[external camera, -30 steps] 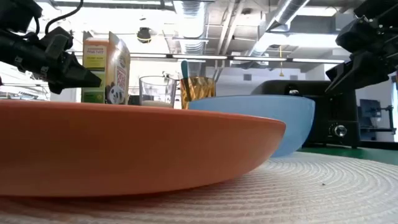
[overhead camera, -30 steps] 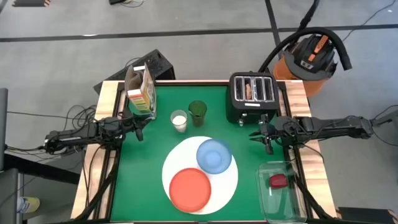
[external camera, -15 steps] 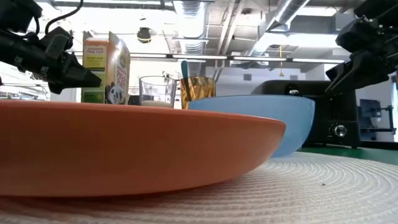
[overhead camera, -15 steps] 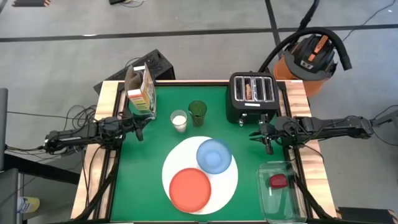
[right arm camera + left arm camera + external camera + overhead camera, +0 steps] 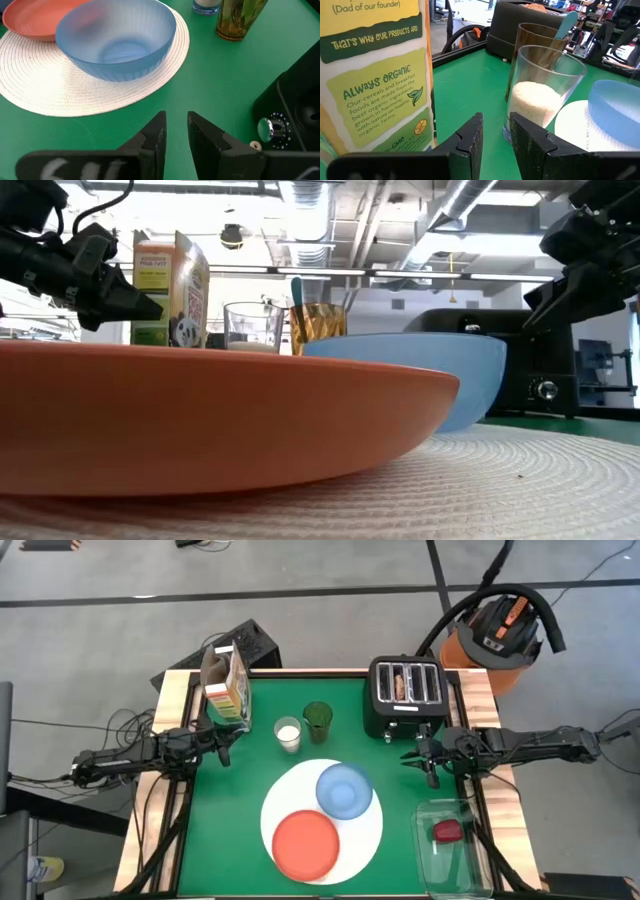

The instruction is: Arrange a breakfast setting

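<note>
A large round white placemat (image 5: 368,830) with a woven-looking surface lies on the green table top. The smaller orange-red plate (image 5: 305,845) rests on its near left part and the light-blue bowl (image 5: 344,790) on its far right part. The blue-handled spoon (image 5: 565,24) stands in an amber glass (image 5: 318,720), handle up. My left gripper (image 5: 222,752) hovers at the table's left side near a cereal box, partly open and empty. My right gripper (image 5: 430,772) hovers at the right side in front of the toaster, partly open and empty. Their fingers also show in the left wrist view (image 5: 496,130) and the right wrist view (image 5: 176,125).
A black four-slot toaster (image 5: 405,695) stands at the far right. A clear plastic container (image 5: 452,845) with a red item sits at the near right edge. A cereal box (image 5: 225,685) stands far left, and a clear glass of white contents (image 5: 288,734) stands beside the amber glass.
</note>
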Controlling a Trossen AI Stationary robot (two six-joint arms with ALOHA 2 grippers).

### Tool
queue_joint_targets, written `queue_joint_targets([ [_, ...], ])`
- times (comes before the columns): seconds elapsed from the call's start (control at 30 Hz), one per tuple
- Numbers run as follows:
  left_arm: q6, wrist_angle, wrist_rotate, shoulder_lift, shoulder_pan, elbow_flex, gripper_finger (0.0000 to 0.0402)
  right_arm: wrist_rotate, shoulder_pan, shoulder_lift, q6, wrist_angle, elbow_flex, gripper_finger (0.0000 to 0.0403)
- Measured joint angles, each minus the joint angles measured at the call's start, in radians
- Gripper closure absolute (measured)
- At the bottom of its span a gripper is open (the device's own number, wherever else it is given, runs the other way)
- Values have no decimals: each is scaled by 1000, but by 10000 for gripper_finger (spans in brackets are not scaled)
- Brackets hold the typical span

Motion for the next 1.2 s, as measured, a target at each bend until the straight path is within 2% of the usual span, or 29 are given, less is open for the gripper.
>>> queue_joint_targets([
  [0.6,0,0,9,0,0,0,319,0,0,0,0,0,0,301],
  [0.87,-79,-1,36,0,0,0,319,0,0,0,0,0,0,301],
  [1.03,-43,-2,38,0,0,0,319,0,0,0,0,0,0,301],
  [1.2,-85,-7,98,1,0,0,319,0,0,0,0,0,0,301],
])
